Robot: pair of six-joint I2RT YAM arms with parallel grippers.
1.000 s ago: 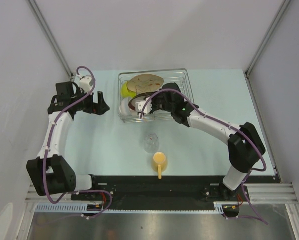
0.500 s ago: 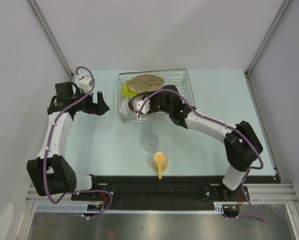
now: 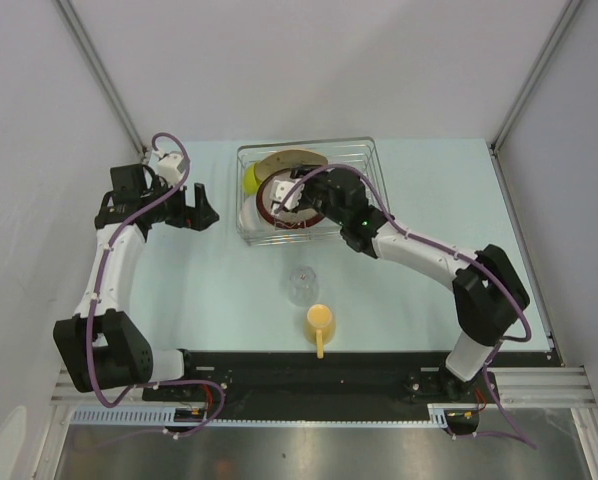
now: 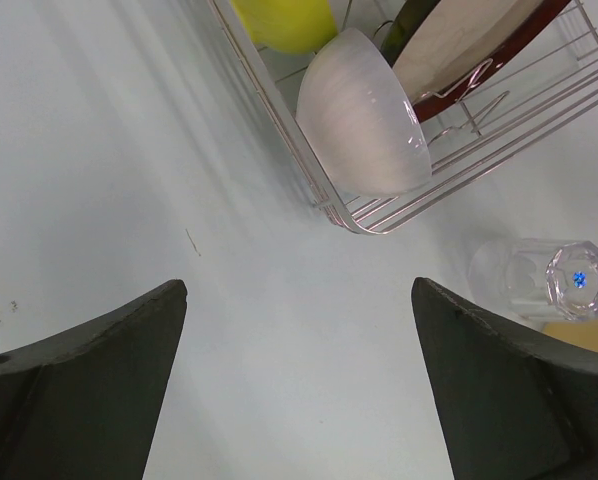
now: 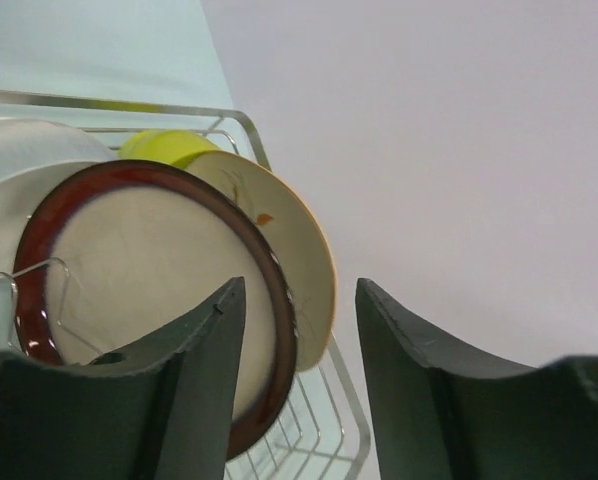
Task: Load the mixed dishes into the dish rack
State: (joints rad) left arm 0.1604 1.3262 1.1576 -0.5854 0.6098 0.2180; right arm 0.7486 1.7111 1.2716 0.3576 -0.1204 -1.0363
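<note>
The dish rack [image 3: 364,175] holds a lime-green bowl [image 3: 251,178], a white bowl [image 3: 246,214], a tan floral plate [image 3: 287,160] and a plate with a red-brown rim [image 3: 275,212], both plates on edge. My right gripper [image 3: 297,195] hovers open just over the red-rimmed plate [image 5: 149,270]. That plate's rim lies by the left finger [image 5: 194,370], with the floral plate [image 5: 304,255] behind it. A clear glass [image 3: 302,285] and a yellow mug [image 3: 320,322] are on the table. My left gripper [image 3: 194,210] is open and empty left of the rack.
In the left wrist view the rack's corner [image 4: 324,205] and white bowl [image 4: 364,125] lie ahead, the glass [image 4: 539,280] to the right. Grey walls and metal posts enclose the table. The arm bases sit on a black rail [image 3: 309,375] at the near edge.
My right gripper has gone from shut to open, at the edge of the red-rimmed plate, which now leans in the rack. The left arm has not moved.
</note>
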